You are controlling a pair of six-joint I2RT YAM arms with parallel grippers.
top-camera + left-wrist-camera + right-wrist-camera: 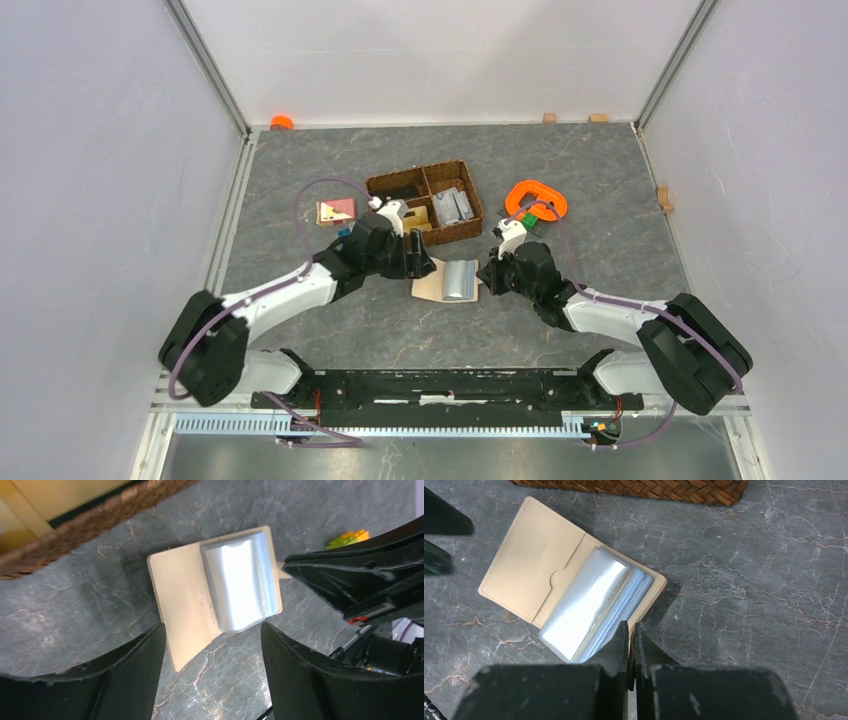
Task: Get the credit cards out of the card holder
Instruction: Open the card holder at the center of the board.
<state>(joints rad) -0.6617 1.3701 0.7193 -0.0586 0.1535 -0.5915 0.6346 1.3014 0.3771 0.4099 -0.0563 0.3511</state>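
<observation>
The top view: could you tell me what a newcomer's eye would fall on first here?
The card holder lies open in the middle, silvery sleeves showing, between the open left gripper and the shut right gripper. Beyond it sit a woven basket and an orange loop.

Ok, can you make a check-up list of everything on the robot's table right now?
Surface: grey stone-look table.
Job's things: card holder lies open, shiny sleeves facing up.
Clutter: woven basket, orange clamp, small box.
End effectors: left end effector open over the card holder; right end effector shut at its edge.
Cables: purple cables run along both arms.
Surroundings: white walls, wooden blocks at table edges.
</observation>
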